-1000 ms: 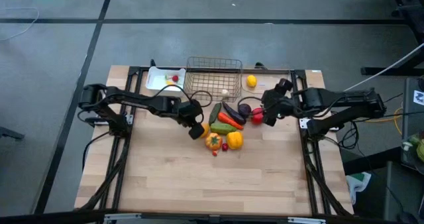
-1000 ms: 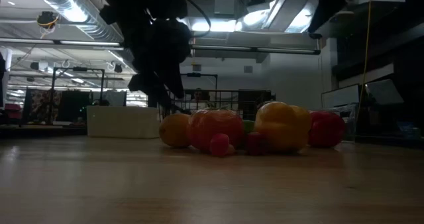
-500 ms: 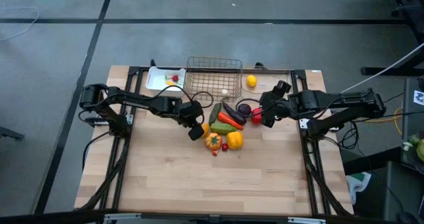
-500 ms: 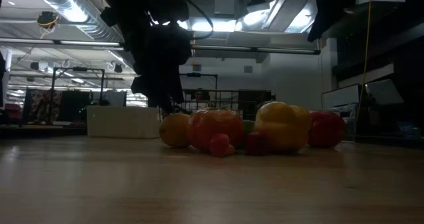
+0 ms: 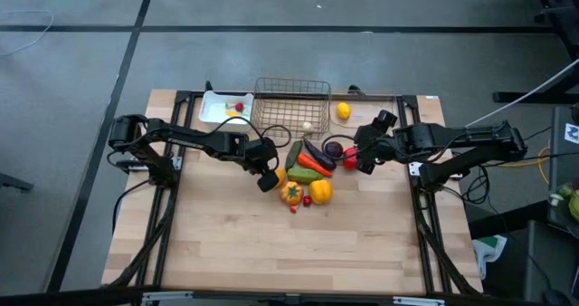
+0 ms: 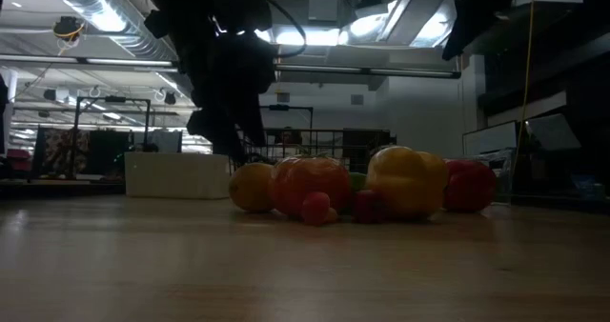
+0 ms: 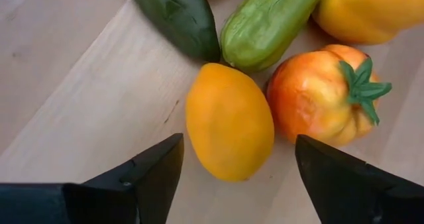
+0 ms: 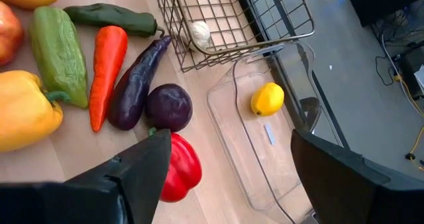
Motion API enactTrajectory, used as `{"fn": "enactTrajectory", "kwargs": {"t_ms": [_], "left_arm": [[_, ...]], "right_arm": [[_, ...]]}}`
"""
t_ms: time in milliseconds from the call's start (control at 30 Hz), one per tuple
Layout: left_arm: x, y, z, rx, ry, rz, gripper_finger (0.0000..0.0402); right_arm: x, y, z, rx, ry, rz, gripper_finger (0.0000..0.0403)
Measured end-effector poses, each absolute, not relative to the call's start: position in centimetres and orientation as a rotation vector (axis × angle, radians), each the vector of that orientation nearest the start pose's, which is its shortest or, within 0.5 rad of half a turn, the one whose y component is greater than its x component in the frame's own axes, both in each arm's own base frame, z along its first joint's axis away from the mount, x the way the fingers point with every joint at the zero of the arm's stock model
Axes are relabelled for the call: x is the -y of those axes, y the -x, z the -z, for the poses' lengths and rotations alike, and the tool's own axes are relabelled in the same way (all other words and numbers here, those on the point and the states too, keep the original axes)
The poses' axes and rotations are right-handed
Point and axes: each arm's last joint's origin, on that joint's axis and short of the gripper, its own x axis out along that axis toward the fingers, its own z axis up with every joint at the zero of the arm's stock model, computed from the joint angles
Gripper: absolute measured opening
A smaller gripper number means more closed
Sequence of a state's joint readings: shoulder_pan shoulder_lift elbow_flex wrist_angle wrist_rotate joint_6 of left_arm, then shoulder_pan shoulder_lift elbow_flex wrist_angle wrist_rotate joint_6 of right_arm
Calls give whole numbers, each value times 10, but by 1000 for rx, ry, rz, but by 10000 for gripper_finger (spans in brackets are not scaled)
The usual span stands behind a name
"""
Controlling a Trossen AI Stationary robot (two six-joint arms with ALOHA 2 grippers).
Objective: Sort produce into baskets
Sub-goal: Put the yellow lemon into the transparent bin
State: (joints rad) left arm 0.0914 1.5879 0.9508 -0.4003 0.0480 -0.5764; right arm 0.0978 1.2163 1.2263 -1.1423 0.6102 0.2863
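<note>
Pick-up step: the left gripper point(image 7: 232, 177), jaws wide, hovers above the smooth orange egg-shaped fruit point(image 7: 228, 121) at the pile's left edge on the wooden counter point(image 5: 271, 243); next, lowering and closing; right gripper point(image 8: 228, 177) open near the glossy red pepper point(image 8: 177, 174).

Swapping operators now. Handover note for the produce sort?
Left gripper: fingers open above the orange fruit, nothing held.
Right gripper: open, empty, over the red pepper.
Done: lemon in the clear bin; a pale piece in the wire basket; small pieces in the white tray.
Left: the pile mid-table, including cucumber, carrot, eggplant, onion, peppers.
</note>
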Motion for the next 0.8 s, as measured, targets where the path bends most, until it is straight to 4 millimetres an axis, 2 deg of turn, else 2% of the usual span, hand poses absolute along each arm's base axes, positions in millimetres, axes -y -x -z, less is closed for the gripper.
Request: {"fn": "enactTrajectory", "kwargs": {"t_ms": [133,600,800], "left_arm": [[-27,-306,-184,-1002,621,-353,292],[-28,-325,-146,-1035,625,-358,293],[-29,-325,-144,-1044,623,-363,291]], "right_arm": [[-4,-212,-331,-990,143,600,308],[-4,-212,-331,-993,144,600,308],[-4,-212,-331,-994,144,600,308]]}}
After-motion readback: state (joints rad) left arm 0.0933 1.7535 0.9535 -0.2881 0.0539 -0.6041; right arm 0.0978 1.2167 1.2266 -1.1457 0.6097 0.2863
